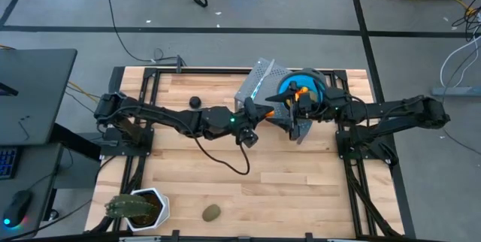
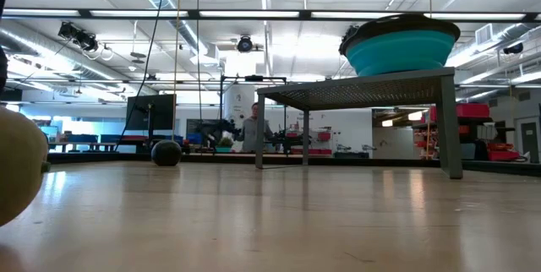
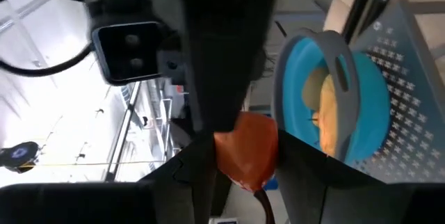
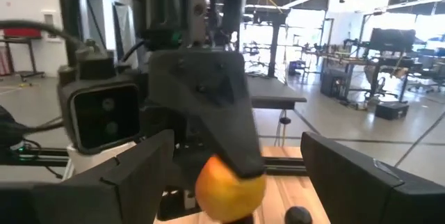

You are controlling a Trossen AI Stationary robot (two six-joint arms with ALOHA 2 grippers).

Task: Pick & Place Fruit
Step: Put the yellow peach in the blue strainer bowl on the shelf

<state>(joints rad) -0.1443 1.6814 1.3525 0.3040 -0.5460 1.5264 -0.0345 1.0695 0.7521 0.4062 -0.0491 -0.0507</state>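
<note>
At the near left corner the potted plant (image 1: 139,208) stood out of the way, and two pieces of fruit lay loose on the table (image 1: 301,189): the dark round one (image 1: 195,101) towards the far side and an olive-brown oval (image 1: 211,212) near the front edge, only the latter well apart from both arms. Mid-table, the left gripper (image 1: 270,111) was raised off the wood and clenched on an orange fruit (image 3: 247,151), pinched between its two fingers. Facing it, the right gripper (image 1: 294,114) hung with its fingers spread wide on either side of that same fruit, holding nothing. Just beyond them the blue bowl (image 1: 304,88) sat on the perforated metal stand (image 1: 259,80), with a yellow piece (image 3: 327,113) already inside. It looked like a mid-air pass, and that was where the risk lay: if the left fingers let go before the right ones had closed, the smooth, rounded fruit would probably drop to the table and roll off. The two sets of fingers were also crowded together, so a small misalignment could knock them into each other or squeeze the fruit out sideways, and a careless swing towards the bowl might nudge it off its stand
</note>
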